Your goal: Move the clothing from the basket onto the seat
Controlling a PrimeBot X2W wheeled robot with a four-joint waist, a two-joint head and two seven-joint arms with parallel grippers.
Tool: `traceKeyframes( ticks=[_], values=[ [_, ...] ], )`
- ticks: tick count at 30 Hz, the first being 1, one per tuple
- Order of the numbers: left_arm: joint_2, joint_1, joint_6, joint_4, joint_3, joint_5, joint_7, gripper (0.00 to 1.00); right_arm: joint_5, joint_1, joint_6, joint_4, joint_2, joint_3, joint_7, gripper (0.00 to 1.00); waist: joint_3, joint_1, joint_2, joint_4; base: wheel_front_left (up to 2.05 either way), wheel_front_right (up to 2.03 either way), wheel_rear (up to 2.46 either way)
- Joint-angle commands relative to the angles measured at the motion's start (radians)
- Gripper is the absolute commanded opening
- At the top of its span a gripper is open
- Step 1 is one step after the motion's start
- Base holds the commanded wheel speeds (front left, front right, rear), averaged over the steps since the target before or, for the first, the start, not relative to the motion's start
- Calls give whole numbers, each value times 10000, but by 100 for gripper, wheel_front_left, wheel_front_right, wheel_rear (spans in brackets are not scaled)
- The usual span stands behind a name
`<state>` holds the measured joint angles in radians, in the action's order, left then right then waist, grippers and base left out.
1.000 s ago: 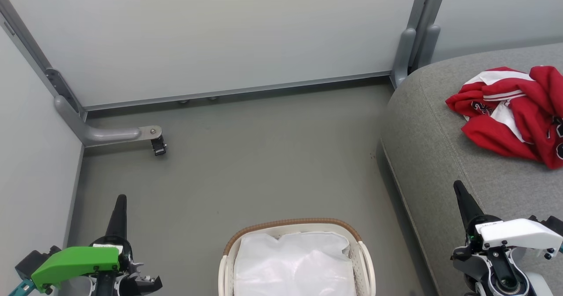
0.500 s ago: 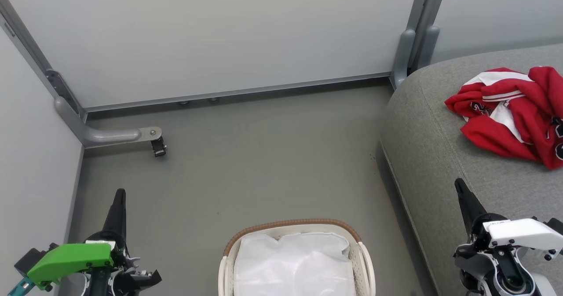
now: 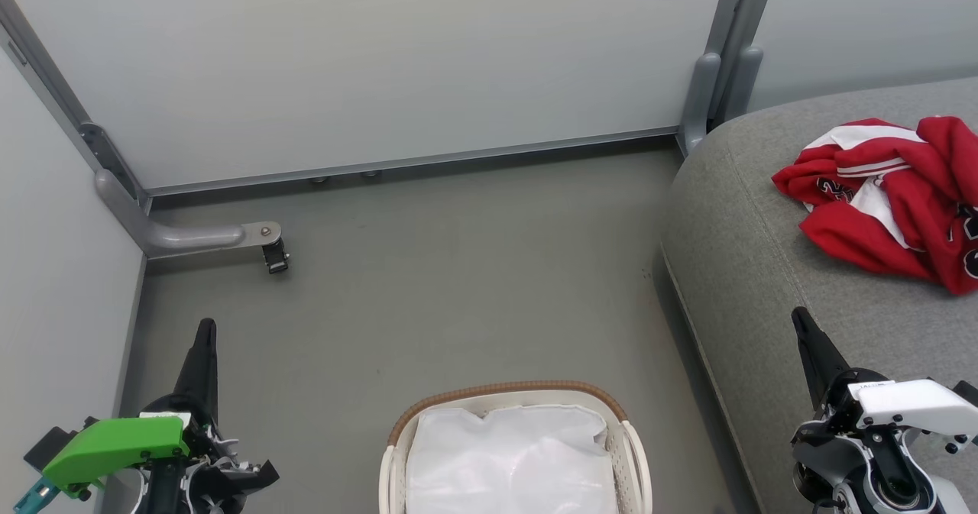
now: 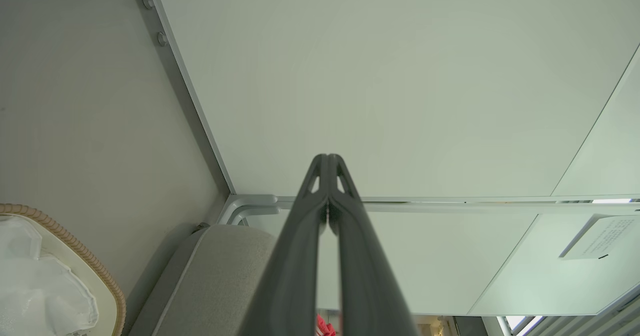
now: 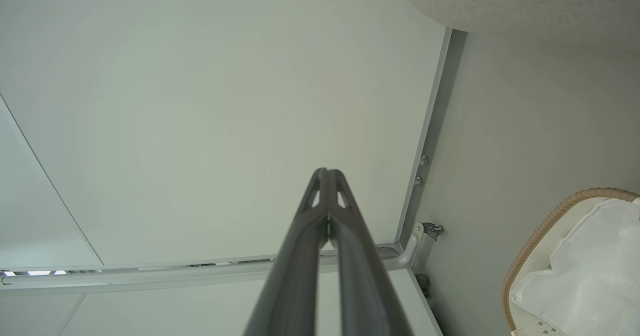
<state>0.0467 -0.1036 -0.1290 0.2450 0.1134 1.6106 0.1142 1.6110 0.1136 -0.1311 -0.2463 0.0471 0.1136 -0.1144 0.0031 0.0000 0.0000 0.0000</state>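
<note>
On the grey seat (image 3: 749, 285) at my right, the red-and-white clothing (image 3: 879, 193) lies crumpled, well apart from the basket (image 3: 504, 389) on the floor (image 3: 458, 269), which holds a white liner (image 3: 512, 460). My left pincer (image 3: 205, 329) hovers over the floor, fingers pressed together, holding nothing; my right pincer (image 3: 799, 317) over the seat's front edge, likewise closed and empty

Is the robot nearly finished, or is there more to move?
Looks done: the red clothing lies on the grey seat, and the basket holds a white liner and no visible clothing, though its near end is cut off. In hand: nothing; the left gripper and right gripper are shut and empty. Left: nothing visible.
</note>
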Motion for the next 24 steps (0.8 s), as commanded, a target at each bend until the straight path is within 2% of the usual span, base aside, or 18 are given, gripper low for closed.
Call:
traceKeyframes(
  ticks=[1,24],
  values=[
    [65,-103,-32,-15,30,39,38,0,36,-103,7,45,59,28,-31,0,0,0,0,0,0,0,0],
    [65,-102,-32,-15,26,41,36,0,37,-103,7,44,59,26,-30,0,0,0,0,0,0,0,0]
  ],
)
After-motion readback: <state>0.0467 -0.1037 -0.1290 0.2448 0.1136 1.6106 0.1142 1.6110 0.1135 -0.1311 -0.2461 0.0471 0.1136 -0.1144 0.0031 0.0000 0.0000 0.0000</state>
